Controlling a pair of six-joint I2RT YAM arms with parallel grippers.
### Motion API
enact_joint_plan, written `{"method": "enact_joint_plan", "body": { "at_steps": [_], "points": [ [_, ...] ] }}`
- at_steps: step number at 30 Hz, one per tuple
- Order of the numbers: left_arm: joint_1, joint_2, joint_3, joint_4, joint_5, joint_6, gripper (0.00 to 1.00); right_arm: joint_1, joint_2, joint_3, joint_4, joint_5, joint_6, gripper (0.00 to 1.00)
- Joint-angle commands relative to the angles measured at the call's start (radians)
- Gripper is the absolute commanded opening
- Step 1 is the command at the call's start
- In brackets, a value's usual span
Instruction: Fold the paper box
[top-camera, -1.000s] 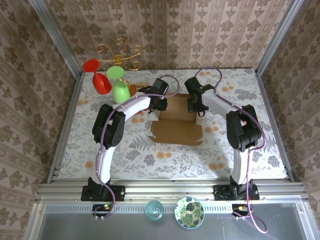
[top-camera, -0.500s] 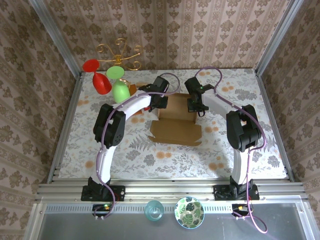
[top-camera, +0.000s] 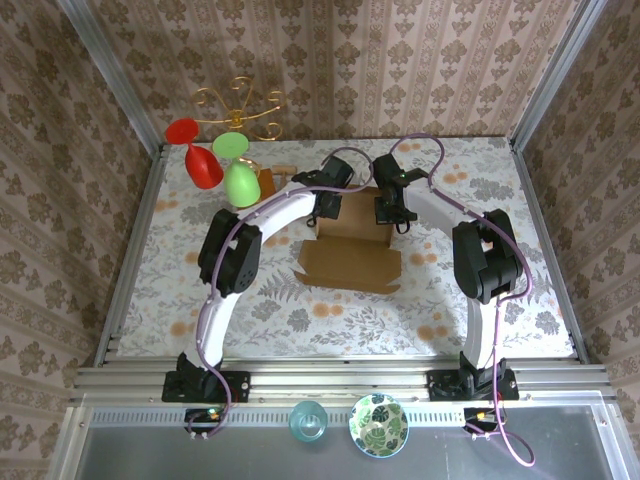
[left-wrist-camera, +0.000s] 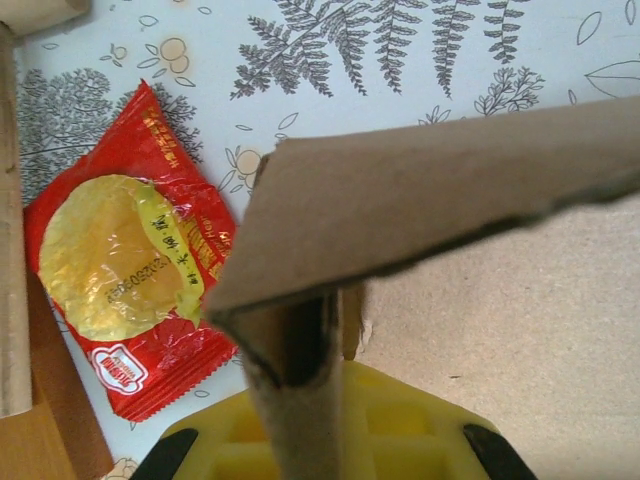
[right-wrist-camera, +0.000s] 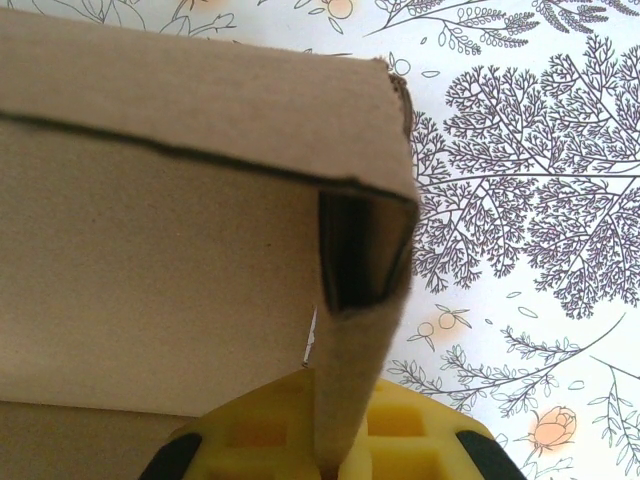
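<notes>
Cardboard paper box (top-camera: 352, 228) sits mid-frame; my left gripper (left-wrist-camera: 300, 395) and right gripper (right-wrist-camera: 338, 435) each clench 1 of its raised sides. Walls look formed; the lid flap (top-camera: 350, 265), lying flat below, is left to close.

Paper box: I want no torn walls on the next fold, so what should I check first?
1. Left claw shut on the box's left wall: ok.
2. Right claw shut on the right wall: ok.
3. Front flap lying flat, free: ok.
4. Red packet clear of the left wall: cannot tell; it lies right beside it.
5. Green glass clear of the left arm: cannot tell; they look close.
</notes>
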Motion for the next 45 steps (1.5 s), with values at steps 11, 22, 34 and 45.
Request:
{"method": "enact_joint_plan", "body": {
  "at_steps": [11, 22, 34, 45],
  "points": [
    [-0.004, -0.027, 0.090, -0.128, 0.029, -0.073, 0.43, 0.006, 0.032, -0.001, -0.076, -0.012, 0.043, 0.00],
    [-0.021, -0.229, 0.070, -0.145, 0.120, -0.229, 0.49, -0.018, 0.019, -0.018, -0.071, -0.046, 0.099, 0.00],
    [-0.028, -0.528, -0.164, -0.205, 0.167, -0.583, 0.32, -0.123, -0.040, -0.110, -0.091, -0.093, 0.343, 0.00],
    [-0.106, -0.610, -0.331, -0.189, 0.266, -0.906, 0.36, -0.164, -0.107, -0.223, -0.044, -0.173, 0.549, 0.00]
  ]
}}
